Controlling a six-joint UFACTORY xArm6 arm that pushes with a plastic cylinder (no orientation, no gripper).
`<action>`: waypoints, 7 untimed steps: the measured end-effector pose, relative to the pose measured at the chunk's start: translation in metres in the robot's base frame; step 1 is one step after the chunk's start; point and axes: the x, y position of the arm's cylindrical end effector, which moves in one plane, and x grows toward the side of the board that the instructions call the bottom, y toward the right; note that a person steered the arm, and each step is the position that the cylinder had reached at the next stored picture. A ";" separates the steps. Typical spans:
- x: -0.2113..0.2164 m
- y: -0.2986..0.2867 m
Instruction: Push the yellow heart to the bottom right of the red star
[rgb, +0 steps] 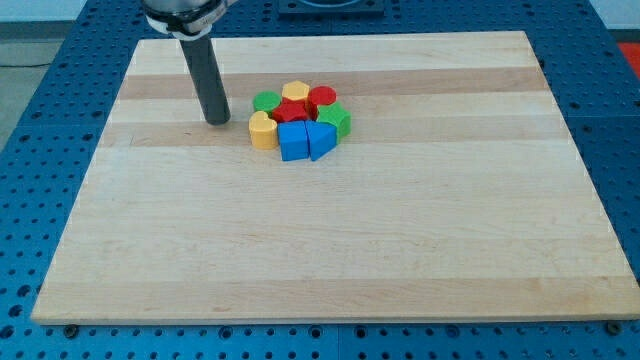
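Observation:
The yellow heart lies at the left edge of a tight cluster of blocks near the board's upper middle. The red star sits just up and right of it, in the cluster's middle, touching it. My tip rests on the board a short way left of the yellow heart, with a small gap between them. The dark rod rises from the tip toward the view's top.
Around the red star are a green block, a yellow hexagon, a red cylinder, a green block, a blue cube and a blue triangle. The wooden board lies on a blue perforated table.

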 end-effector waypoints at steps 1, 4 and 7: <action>0.014 0.008; 0.030 0.038; 0.033 0.087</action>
